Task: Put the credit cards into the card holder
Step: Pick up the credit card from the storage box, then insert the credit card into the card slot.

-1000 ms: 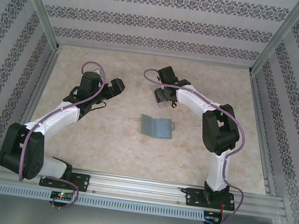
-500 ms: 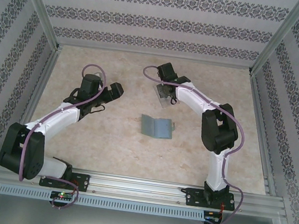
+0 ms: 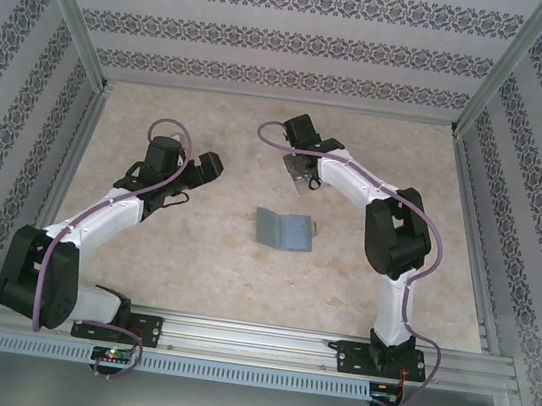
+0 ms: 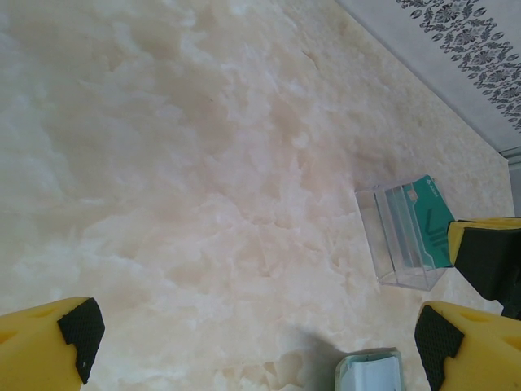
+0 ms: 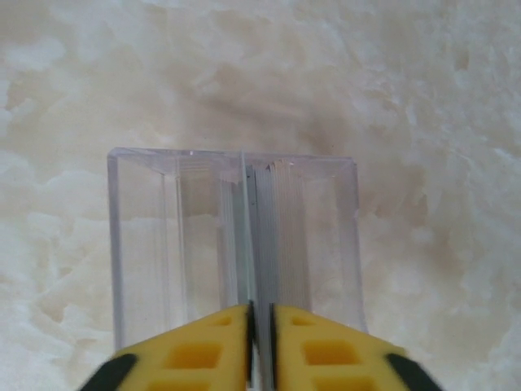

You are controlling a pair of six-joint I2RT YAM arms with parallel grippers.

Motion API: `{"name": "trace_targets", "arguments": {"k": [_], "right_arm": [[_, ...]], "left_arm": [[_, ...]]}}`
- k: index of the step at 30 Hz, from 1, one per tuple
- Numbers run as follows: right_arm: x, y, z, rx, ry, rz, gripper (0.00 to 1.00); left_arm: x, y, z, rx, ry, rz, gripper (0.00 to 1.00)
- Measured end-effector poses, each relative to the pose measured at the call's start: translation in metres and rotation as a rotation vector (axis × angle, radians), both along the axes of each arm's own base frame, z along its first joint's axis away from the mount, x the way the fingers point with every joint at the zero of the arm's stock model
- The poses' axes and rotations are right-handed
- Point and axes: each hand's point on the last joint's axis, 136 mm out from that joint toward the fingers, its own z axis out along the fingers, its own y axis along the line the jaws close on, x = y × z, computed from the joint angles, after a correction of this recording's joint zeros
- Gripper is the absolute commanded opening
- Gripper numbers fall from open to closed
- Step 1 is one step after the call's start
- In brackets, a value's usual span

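Several credit cards (image 5: 275,236) stand on edge inside a clear plastic box (image 5: 155,244) at the table's far middle (image 3: 293,172). My right gripper (image 5: 260,322) reaches down into the box (image 3: 301,167), its yellow fingers closing on the thin top edge of one card. In the left wrist view a green card face (image 4: 431,218) shows through the box (image 4: 391,236). The card holder (image 3: 284,230), a grey-green wallet, lies open flat nearer the arms; its corner (image 4: 370,373) shows too. My left gripper (image 3: 208,165) hovers open to the left (image 4: 252,346), holding nothing.
Patterned walls and metal posts (image 3: 69,23) close in the marbled table (image 3: 203,254) on three sides. A metal rail (image 3: 252,340) with the arm bases runs along the near edge. Bare tabletop lies between the wallet and the left arm.
My right gripper's fingers are closing over the box, about to pinch a card edge, after shifting slightly toward the far side. The left arm has drawn back a little, still open.
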Motion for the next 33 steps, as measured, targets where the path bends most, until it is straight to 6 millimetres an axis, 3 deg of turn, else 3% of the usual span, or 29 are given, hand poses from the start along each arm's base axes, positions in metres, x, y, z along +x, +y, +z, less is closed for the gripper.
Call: {"name": "trace_targets", "arguments": {"k": [9, 17, 22, 26, 29, 33], "right_arm": [[-0.004, 0.004, 0.005, 0.030, 0.005, 0.012, 0.08], [-0.020, 0.011, 0.061, 0.176, -0.053, 0.016, 0.07], [-0.045, 0.012, 0.085, 0.321, -0.049, 0.012, 0.07], [-0.076, 0.005, 0.078, 0.454, 0.017, -0.007, 0.04], [-0.103, -0.009, 0.062, 0.530, 0.103, -0.043, 0.01], [-0.137, -0.020, 0.042, 0.623, 0.196, -0.080, 0.00]], "left_arm": [[-0.004, -0.006, -0.001, -0.015, 0.003, -0.041, 0.99], [-0.009, -0.021, -0.001, -0.047, 0.012, -0.127, 1.00], [-0.015, -0.036, -0.012, -0.069, 0.046, -0.206, 0.99], [-0.022, -0.053, -0.011, -0.079, 0.039, -0.280, 0.99], [-0.030, -0.073, -0.014, -0.091, 0.035, -0.348, 0.97], [-0.049, -0.099, -0.040, -0.084, 0.090, -0.431, 0.94]]}}
